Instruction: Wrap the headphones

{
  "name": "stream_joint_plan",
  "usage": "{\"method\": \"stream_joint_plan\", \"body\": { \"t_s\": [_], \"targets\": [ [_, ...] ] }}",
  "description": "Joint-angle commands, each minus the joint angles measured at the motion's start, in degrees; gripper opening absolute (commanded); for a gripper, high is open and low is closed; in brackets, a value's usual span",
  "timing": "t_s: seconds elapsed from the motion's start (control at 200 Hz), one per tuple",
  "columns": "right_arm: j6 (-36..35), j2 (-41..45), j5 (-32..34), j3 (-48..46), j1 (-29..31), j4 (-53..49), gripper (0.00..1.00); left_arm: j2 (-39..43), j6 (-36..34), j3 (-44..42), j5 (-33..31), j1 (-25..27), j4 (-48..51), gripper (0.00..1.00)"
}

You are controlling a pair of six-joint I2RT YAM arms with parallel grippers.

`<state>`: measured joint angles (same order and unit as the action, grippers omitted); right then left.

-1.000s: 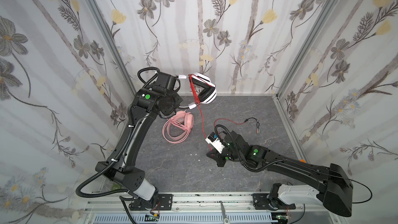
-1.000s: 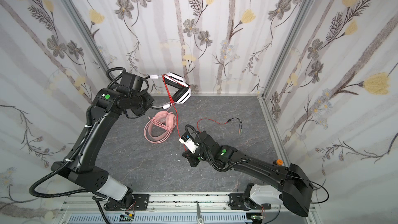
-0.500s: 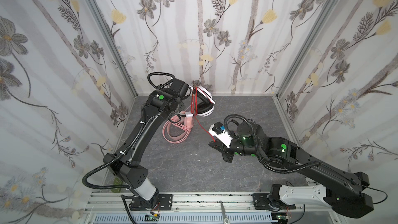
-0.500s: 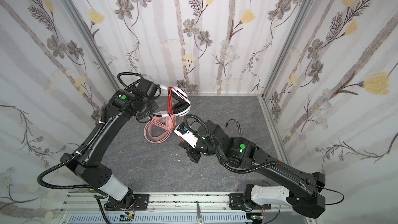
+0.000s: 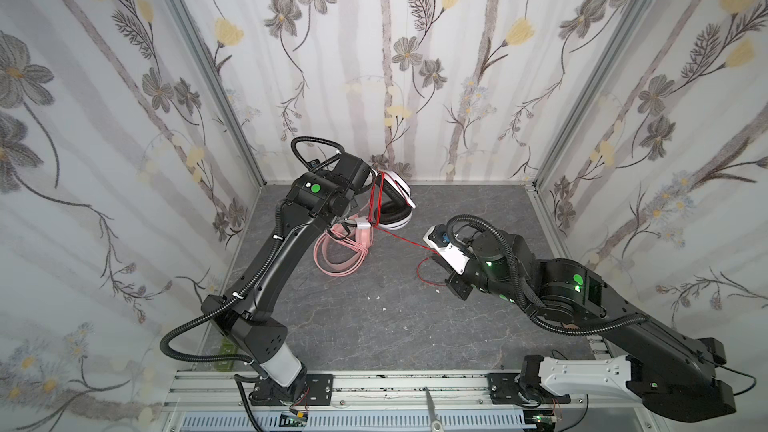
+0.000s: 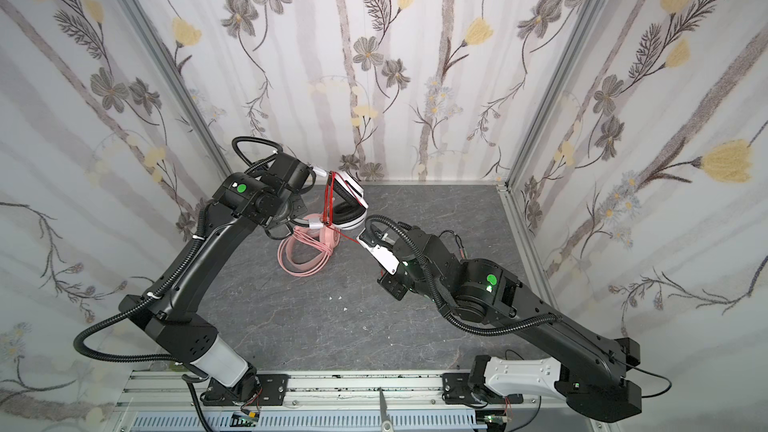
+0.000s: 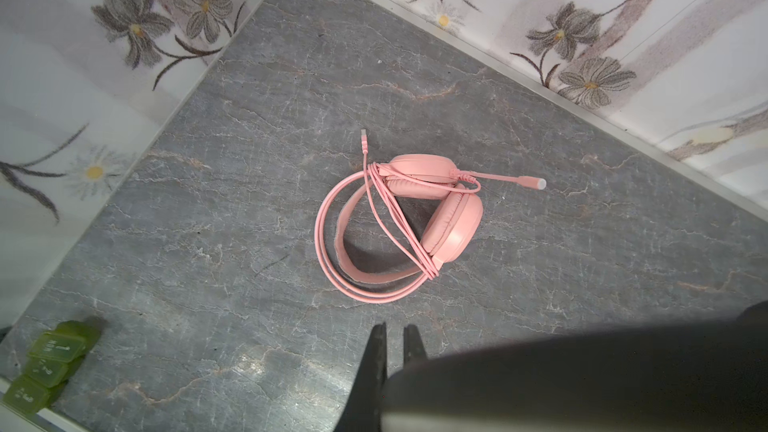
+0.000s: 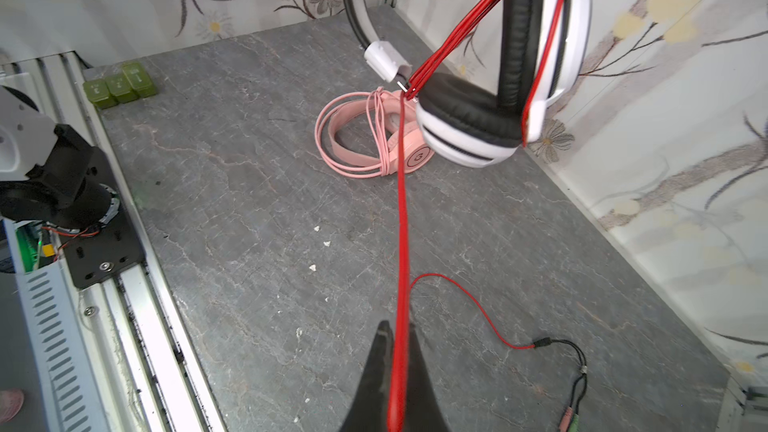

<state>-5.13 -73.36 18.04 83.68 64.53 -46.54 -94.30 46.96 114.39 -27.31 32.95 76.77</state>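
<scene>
movement since a second ago: left arm has shifted slightly toward the middle. the white-and-black headset (image 5: 397,218) it carries sits lower, and in both top views it now overlaps the earcups of the pink headset (image 5: 336,259). right arm has risen from its low stretch, and the right gripper (image 8: 397,328) has drawn back to the right. pink headset is unmoved.

orientation: white-and-black headset hangs clear of the grey floor (image 5: 374,326) near the back wall (image 5: 415,76). its long axis is nearer level, band end at the left gripper (image 7: 394,330), earcups out to the right. one cup lies pad-up, the other stands on edge. several turns of red cord (image 8: 401,222) run crosswise over it, from one side of the band to the other. pink headset lies flat on the floor, band loop toward the front rail (image 5: 395,382), earcups toward the back wall, its own pink cord wound round it.

jaws: left gripper is closed to a narrow slit, and the top views show the white-and-black headset hanging from it by the band. right gripper is pinched on the red cord, which passes between its fingertips and runs straight and taut to the headset. the remaining cord lies loose on the floor and ends at a black splitter (image 8: 540,342) with plugs.
</scene>
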Motion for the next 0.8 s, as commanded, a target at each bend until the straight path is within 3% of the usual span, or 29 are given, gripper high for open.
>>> {"method": "stream_joint_plan", "body": {
  "t_s": [0.0,0.185,0.36,0.555,0.794],
  "targets": [
    [-2.69,0.15,8.22,0.88,0.15,-0.01,0.09,-1.96,-4.09,2.71,-10.06,2.2,3.77,0.0],
    [-6.12,0.4,15.61,0.7,-1.01,2.84,0.06,-1.99,-17.91,1.59,-12.18,7.82,1.34,0.0],
    [-7.71,1.33,14.27,0.96,-4.01,5.45,0.04,0.44,-26.56,-2.91,-5.08,10.06,-2.51,0.0],
    [-7.98,2.05,10.18,-0.73,-9.08,7.98,0.04,5.58,-32.26,-9.29,6.42,10.82,-8.4,0.0],
    [-4.92,3.34,-3.53,-3.9,-18.6,14.41,0.04,13.25,-36.94,-17.09,18.25,11.62,-16.41,0.0]
  ]
}}
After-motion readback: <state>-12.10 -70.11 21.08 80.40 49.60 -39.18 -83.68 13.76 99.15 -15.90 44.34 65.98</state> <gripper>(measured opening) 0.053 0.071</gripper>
